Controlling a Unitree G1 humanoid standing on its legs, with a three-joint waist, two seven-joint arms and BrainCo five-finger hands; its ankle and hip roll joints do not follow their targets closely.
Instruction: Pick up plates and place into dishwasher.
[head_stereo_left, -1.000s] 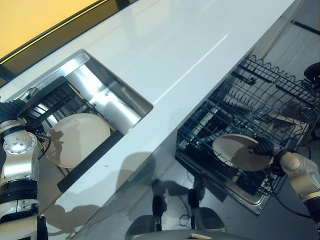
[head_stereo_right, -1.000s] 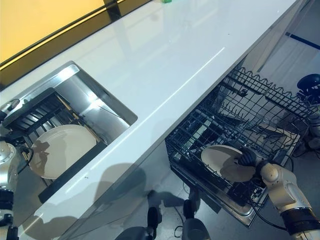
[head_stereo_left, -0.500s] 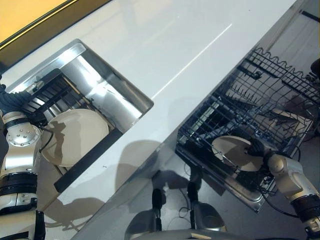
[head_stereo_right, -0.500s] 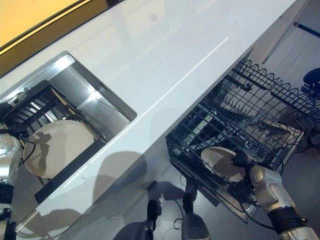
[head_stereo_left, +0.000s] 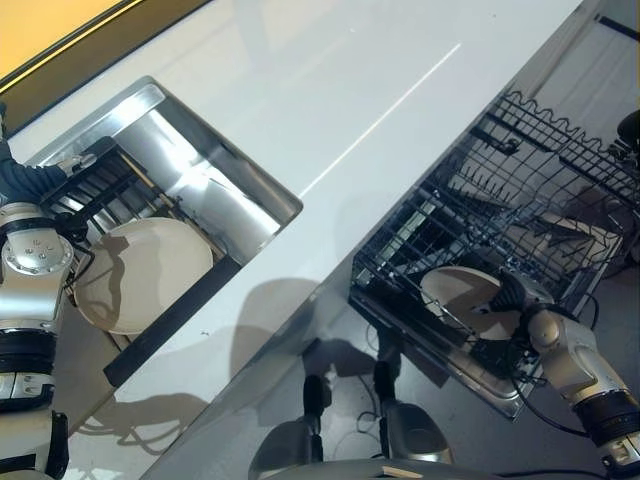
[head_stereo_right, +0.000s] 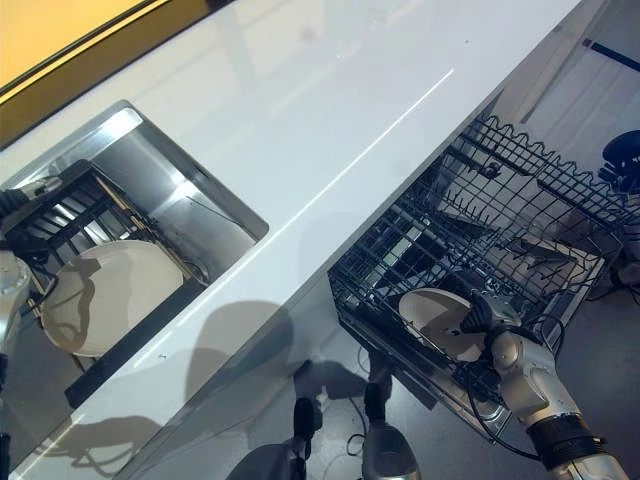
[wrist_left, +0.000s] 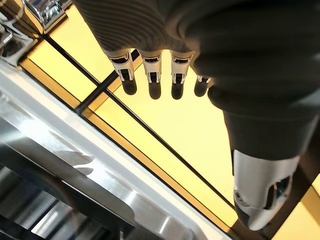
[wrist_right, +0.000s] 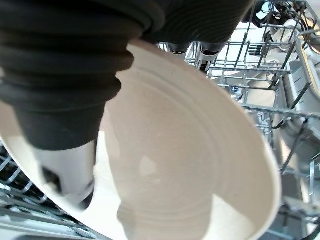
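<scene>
A cream plate (head_stereo_left: 458, 293) stands tilted among the wires of the pulled-out dishwasher rack (head_stereo_left: 540, 170). My right hand (head_stereo_left: 515, 295) is opening to let go of it: in the right wrist view the thumb (wrist_right: 65, 175) lies on the plate's face (wrist_right: 190, 165) and the fingers curl behind its rim. A second cream plate (head_stereo_left: 140, 275) leans on a black rack (head_stereo_left: 100, 190) inside the steel sink (head_stereo_left: 200, 170). My left hand (wrist_left: 150, 80) hovers open over the sink's back edge, holding nothing.
A long white counter (head_stereo_left: 330, 90) runs between the sink and the dishwasher. A pale dish (head_stereo_left: 570, 235) lies at the far right of the rack. A yellow wall with dark strips (wrist_left: 165, 120) stands behind the sink.
My right hand has tipped the plate more on edge and pushed it slightly deeper into the rack. My left arm has drawn back toward the sink's rear left. The camera has shifted a little.
</scene>
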